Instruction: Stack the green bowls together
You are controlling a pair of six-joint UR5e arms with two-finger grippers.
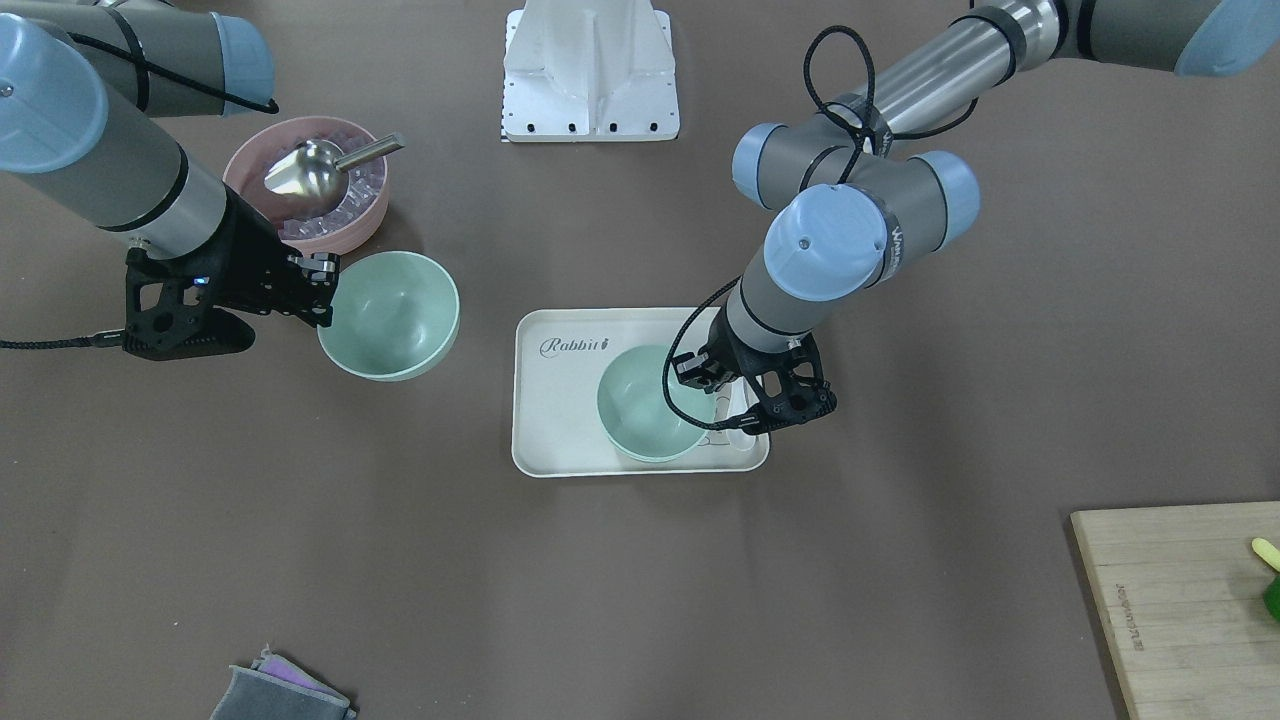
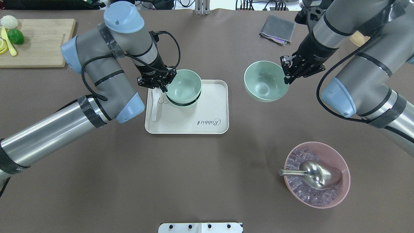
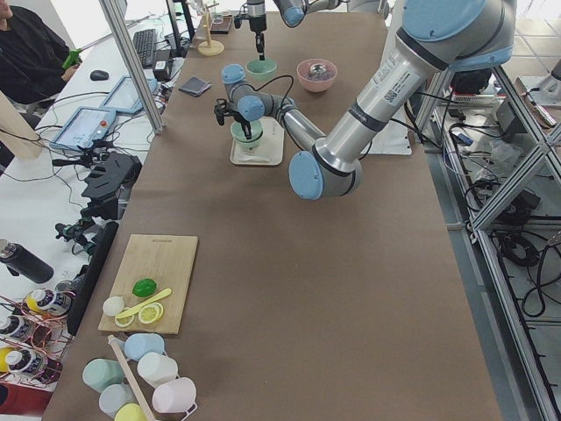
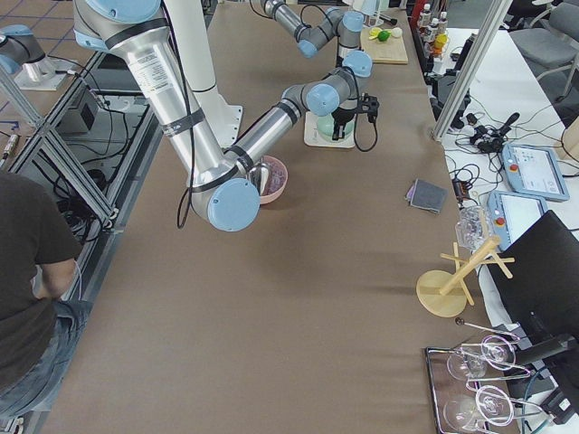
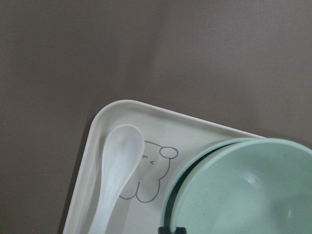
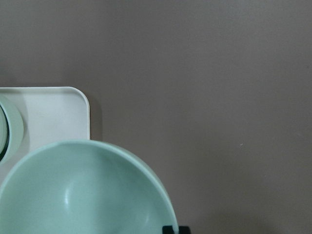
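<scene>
- Left pincer (image 2: 163,85): closed on the rim of the upper bowl (image 2: 184,85), one finger inside the rim and one outside.
- Upper bowl: green, upright, positioned over the far left part of the tray (image 2: 207,106), directly above the lower bowl (image 5: 228,143).
- Lower bowl: green, resting on the tray. Only a thin arc of its rim shows, separated from the upper bowl by a dark gap. Whether the two bowls touch cannot be determined.
- Right pincer (image 2: 286,76): closed on the rim of the right bowl (image 2: 266,81), gripping the edge that faces the right arm.
- Right bowl: green, upright, empty, located beside the tray on its right. In the right wrist view its rim overlaps the tray corner, so it appears to be held clear of the worktop (image 2: 207,181).
- Tray: white, rectangular, near the worktop centre, marked "Rabbit".
- Spoon (image 2: 155,108): white, lying in the tray along its left edge, beside the stacked pair.
- Pink bowl (image 2: 343,168): on the worktop near the robot on its right side, well apart from the tray. It contains clear cubes and a metal scoop (image 2: 318,174).
- Board (image 2: 35,42): wooden, at the far left corner, carrying a lime and other pieces.
- Cloth (image 2: 277,29): grey, folded, at the far edge beyond the right bowl.
</scene>
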